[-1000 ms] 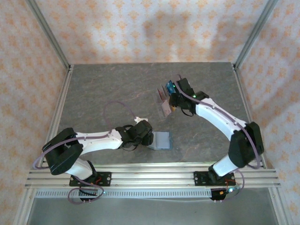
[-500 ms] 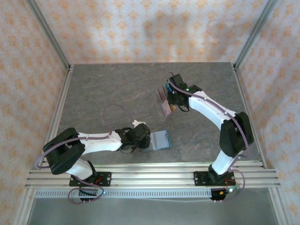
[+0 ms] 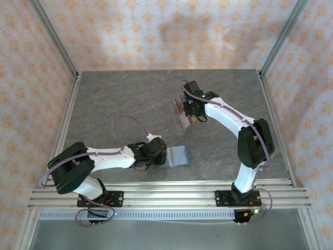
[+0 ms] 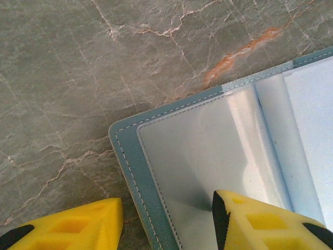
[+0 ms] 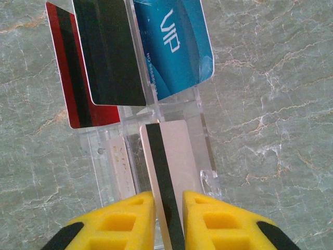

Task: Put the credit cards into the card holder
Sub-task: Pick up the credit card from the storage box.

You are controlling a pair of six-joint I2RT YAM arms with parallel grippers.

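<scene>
The card holder (image 3: 179,155) lies open on the table near the front, teal outside (image 4: 127,156) and pale inside. My left gripper (image 3: 160,156) (image 4: 166,229) is open across its left edge, one finger on the table and the other on the clear inner pocket. My right gripper (image 3: 190,110) (image 5: 169,200) is closing around a pale pink card (image 5: 177,151) with a black stripe, still standing in the clear slotted rack (image 5: 112,172). A blue VIP card (image 5: 174,47), a dark card (image 5: 106,52) and a red striped card (image 5: 65,83) stand in the rack.
The clear rack (image 3: 182,119) stands mid-table, right of centre. Metal frame rails (image 3: 67,120) run along the table's sides, with patterned walls behind. Open marbled tabletop (image 3: 119,99) lies to the left and back.
My right gripper has shifted slightly left and back over the rack, its elbow swinging inward. My left gripper has edged a little toward the front-left at the wallet's edge.
</scene>
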